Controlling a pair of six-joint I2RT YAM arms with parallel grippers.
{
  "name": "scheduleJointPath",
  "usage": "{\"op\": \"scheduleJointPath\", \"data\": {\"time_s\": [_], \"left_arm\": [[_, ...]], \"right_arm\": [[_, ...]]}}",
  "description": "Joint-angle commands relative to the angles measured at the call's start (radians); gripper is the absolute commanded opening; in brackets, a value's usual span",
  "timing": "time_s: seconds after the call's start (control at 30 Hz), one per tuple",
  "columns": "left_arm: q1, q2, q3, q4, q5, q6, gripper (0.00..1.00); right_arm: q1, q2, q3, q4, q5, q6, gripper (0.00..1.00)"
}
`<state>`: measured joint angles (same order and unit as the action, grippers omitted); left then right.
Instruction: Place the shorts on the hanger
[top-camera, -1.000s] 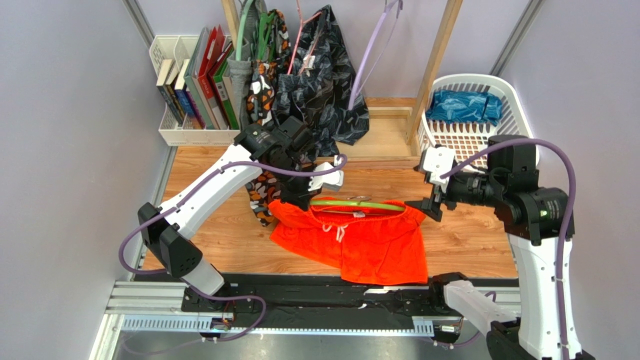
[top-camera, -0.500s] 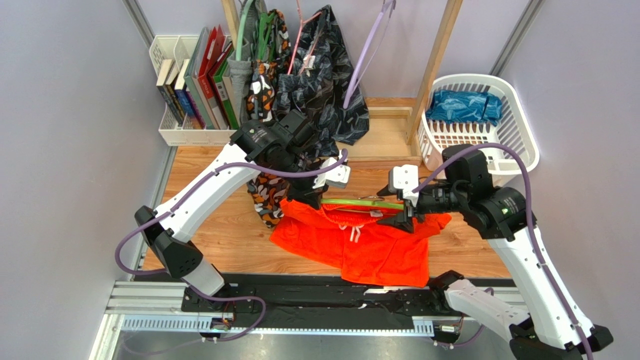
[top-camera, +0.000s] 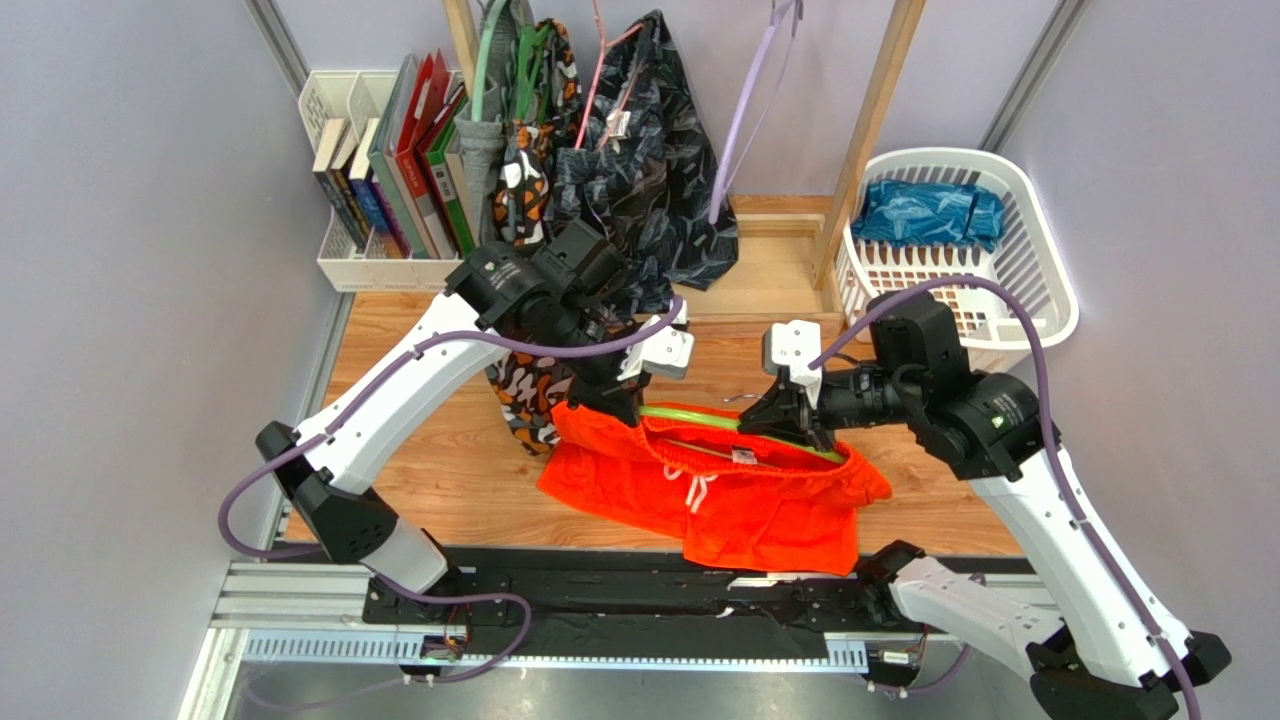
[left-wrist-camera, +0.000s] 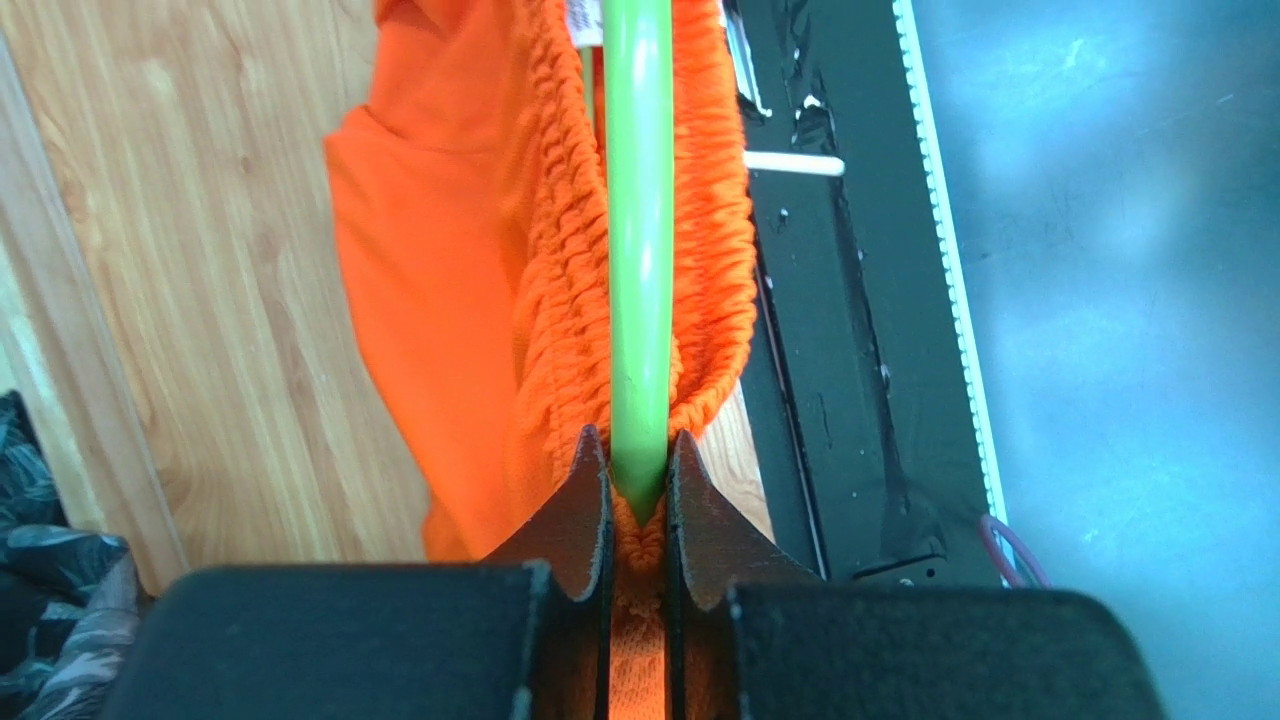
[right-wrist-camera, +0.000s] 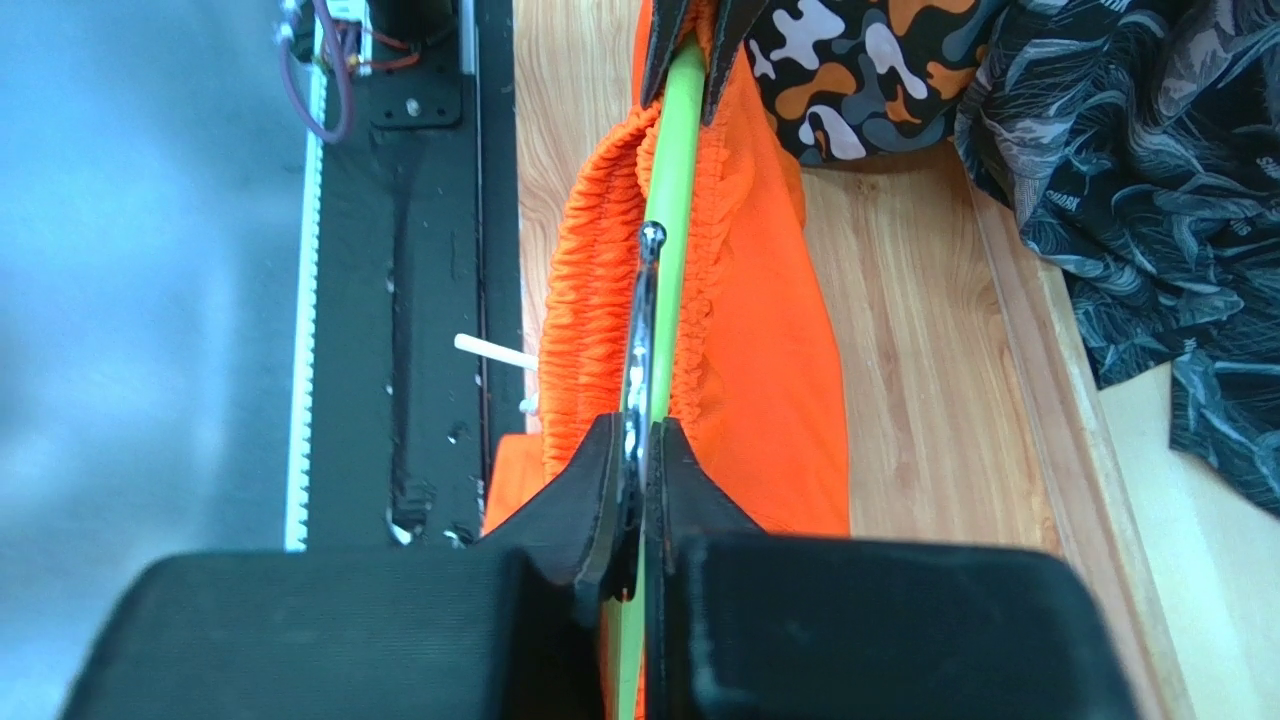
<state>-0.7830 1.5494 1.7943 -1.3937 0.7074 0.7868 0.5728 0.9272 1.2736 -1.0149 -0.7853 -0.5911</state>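
Observation:
The bright orange shorts (top-camera: 721, 488) lie partly lifted over the wooden table, their gathered waistband (left-wrist-camera: 564, 225) wrapped around the lime-green hanger (top-camera: 706, 422). My left gripper (top-camera: 613, 396) is shut on the hanger's left end (left-wrist-camera: 639, 270) together with the waistband cloth. My right gripper (top-camera: 756, 422) is shut on the hanger's metal hook (right-wrist-camera: 646, 300) at the middle of the green bar (right-wrist-camera: 679, 150). In the right wrist view the orange shorts (right-wrist-camera: 759, 360) hang on both sides of the bar. The white drawstring (top-camera: 694, 483) dangles at the front.
Black patterned shorts (top-camera: 649, 158) and a camo garment (top-camera: 523, 383) hang just behind my left arm. A lavender hanger (top-camera: 747, 113) and a wooden post (top-camera: 876, 113) stand at the back. A white basket (top-camera: 1037, 225) sits back right and a book rack (top-camera: 383, 173) back left.
My right arm swung left from beside the basket to the hanger's middle, and its jaws closed on the hook. The hanger's right end dipped and the shorts shifted with it.

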Motion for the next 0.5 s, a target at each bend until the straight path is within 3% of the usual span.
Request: {"op": "scheduleJointPath", "data": {"time_s": [0.0,0.07,0.13,0.17,0.2,0.37,0.47], "left_arm": [[0.001,-0.049,0.037,0.168,0.104,-0.006,0.00],[0.001,-0.032,0.043,0.183,0.089,-0.029,0.00],[0.001,-0.037,0.043,0.232,0.052,-0.093,0.26],[0.005,-0.047,0.030,0.286,0.041,-0.124,0.45],[0.011,-0.064,0.016,0.323,0.032,-0.158,0.50],[0.119,-0.251,-0.134,0.609,0.026,-0.360,0.69],[0.145,-0.313,-0.150,0.602,0.007,-0.334,0.71]], "right_arm": [[0.013,-0.025,-0.007,0.031,-0.038,0.184,0.00],[0.015,-0.022,0.015,0.062,-0.010,0.273,0.00],[0.015,-0.016,0.050,0.101,0.023,0.353,0.00],[0.015,-0.016,0.062,0.114,0.059,0.376,0.00],[0.015,-0.014,0.076,0.114,0.075,0.393,0.00],[0.015,-0.025,0.133,0.084,0.113,0.407,0.00],[0.013,-0.022,0.151,0.082,0.165,0.425,0.00]]}}
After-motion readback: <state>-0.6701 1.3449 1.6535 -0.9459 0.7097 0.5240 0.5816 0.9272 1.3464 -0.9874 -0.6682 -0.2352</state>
